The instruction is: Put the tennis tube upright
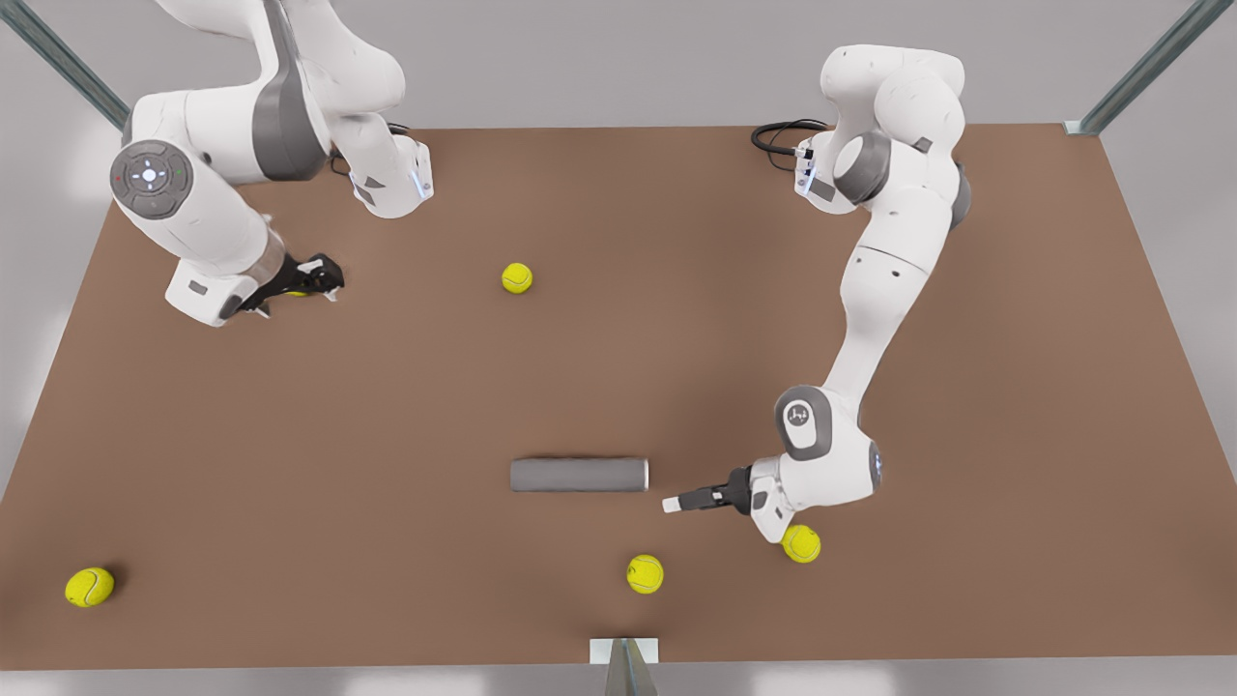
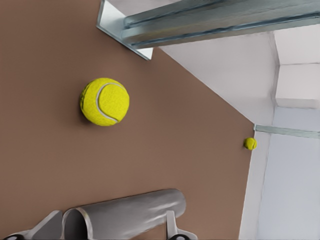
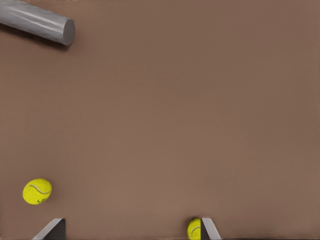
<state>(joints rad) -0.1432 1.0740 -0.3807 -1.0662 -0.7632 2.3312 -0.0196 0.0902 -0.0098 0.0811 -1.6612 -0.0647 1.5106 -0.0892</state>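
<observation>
Facing the left tool [image 1: 674, 504], fingers apart, toward the tube [image 1: 578, 475], lying flat on the worktop [image 1: 618, 367] just ahead, long axis running straight away. Waiting well apart: right tool [image 1: 324, 280], fingers also apart.

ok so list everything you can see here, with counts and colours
tennis tube: one, grey, lying flat on the table, near the front view's bottom centre
tennis balls: five, yellow, scattered on the table; one is mostly hidden under the right gripper
table: one, brown
frame struts: three, grey metal, at the table's edges
left gripper: one, open, just off the tube's lighter-rimmed end
right gripper: one, open, low over the table at the front view's left
</observation>
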